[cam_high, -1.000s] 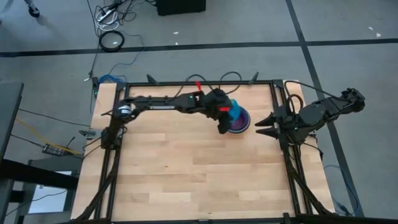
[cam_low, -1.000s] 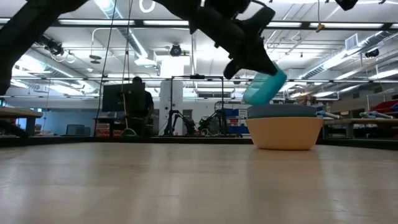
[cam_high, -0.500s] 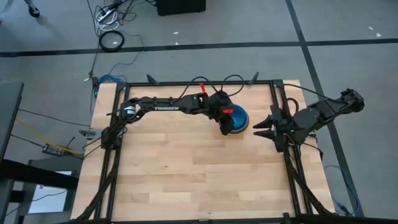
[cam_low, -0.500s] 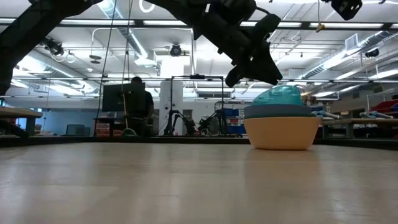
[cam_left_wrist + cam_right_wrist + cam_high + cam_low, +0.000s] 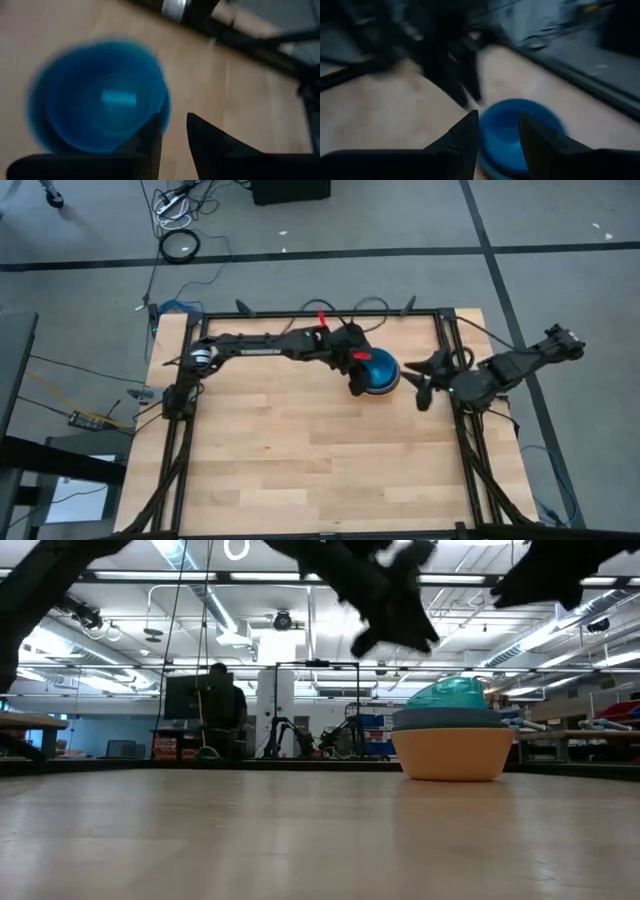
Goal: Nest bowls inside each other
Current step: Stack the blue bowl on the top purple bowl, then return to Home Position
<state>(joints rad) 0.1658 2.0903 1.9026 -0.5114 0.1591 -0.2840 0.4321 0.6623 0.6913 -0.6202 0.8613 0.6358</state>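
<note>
The bowls stand as one stack (image 5: 381,372) at the far middle of the table. In the low view an orange bowl (image 5: 455,755) sits at the bottom, a grey-blue rim (image 5: 450,719) shows above it, and a cyan bowl (image 5: 448,695) domes up on top. My left gripper (image 5: 357,383) hangs open just left of the stack and above it (image 5: 395,640), with nothing between its fingers (image 5: 174,122). My right gripper (image 5: 416,385) is open too. It sits just right of the stack and points at the blue-looking bowls (image 5: 517,127).
Black frame rails (image 5: 447,350) run along the table's far and right edges close to the stack. The wide near half of the wooden table (image 5: 310,470) carries no objects. A person (image 5: 222,710) stands in the room far behind the table.
My left gripper has opened and let go of the cyan bowl, and is still at about the same place. The bowl, held tilted over the stack before, now rests on top of it. My right gripper has turned and come down toward the stack from the right.
</note>
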